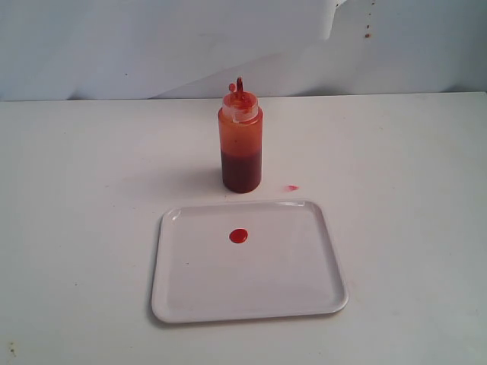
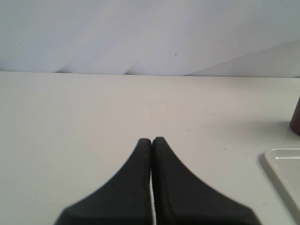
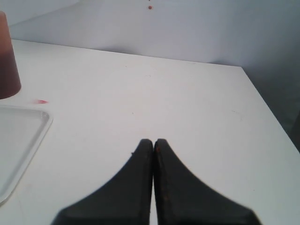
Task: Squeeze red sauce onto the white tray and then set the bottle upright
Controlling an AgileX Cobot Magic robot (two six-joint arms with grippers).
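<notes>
Red dot (image 1: pixel 239 236) on white tray (image 1: pixel 304 293), exterior view only, bottle (image 1: pixel 241 144) upright, left claw (image 2: pixel 152 140) and right claw (image 3: pixel 153 141) closed, empty

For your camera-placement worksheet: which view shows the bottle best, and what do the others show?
The exterior view: the bottle stands upright, seen whole, nozzle to base. The left wrist view catches only a dark sliver at the frame edge; the right wrist view shows its lower part, cropped.
</notes>
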